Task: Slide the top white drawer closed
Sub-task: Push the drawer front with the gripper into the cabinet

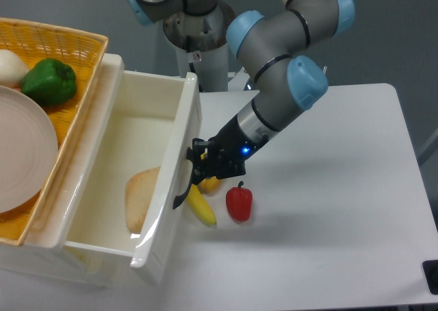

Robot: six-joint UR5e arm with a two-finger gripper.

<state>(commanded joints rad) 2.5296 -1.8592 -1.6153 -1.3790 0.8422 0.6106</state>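
Observation:
The top white drawer (176, 140) stands partly pulled out of the cabinet, its front panel toward the table and its curved black handle (182, 193) on the outside. A tan bread-like piece (140, 200) lies inside it. My gripper (197, 159) presses against the handle on the front panel. Its black fingers look closed together with nothing held.
A yellow banana (200, 205) and a red pepper (239, 203) lie on the white table (328, 208) just right of the drawer front. On top of the cabinet, a yellow wicker basket (61, 40) holds a green pepper (49, 80), a plate (20, 153) and a white onion (10, 66).

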